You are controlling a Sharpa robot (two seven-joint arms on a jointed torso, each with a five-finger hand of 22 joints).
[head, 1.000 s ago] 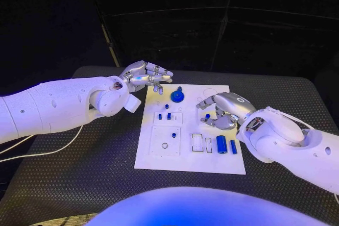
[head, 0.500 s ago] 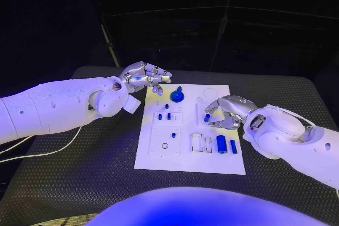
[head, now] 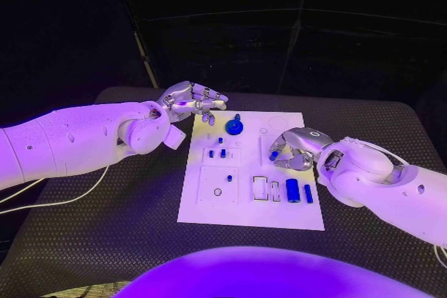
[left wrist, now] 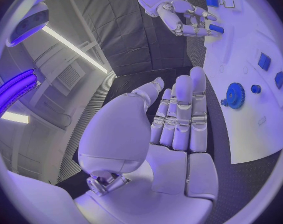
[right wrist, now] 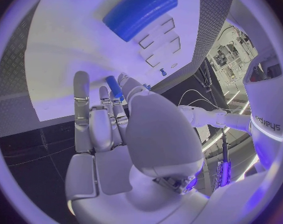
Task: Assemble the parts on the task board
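1 small blue part (head: 273, 155) between right hand (head: 296, 149) fingers, half hidden; left hand (head: 191, 101) fingers spread, empty.

Violet-blue light washes a dim scene with a black background. The white task board (head: 251, 211) is the brightest surface. Both wrist views are circular and bend straight edges. Bright light strips (left wrist: 73, 47) glow in the left wrist view.

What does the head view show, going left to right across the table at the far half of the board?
Left hand → blue gear → right hand, about to close on a small blue peg.
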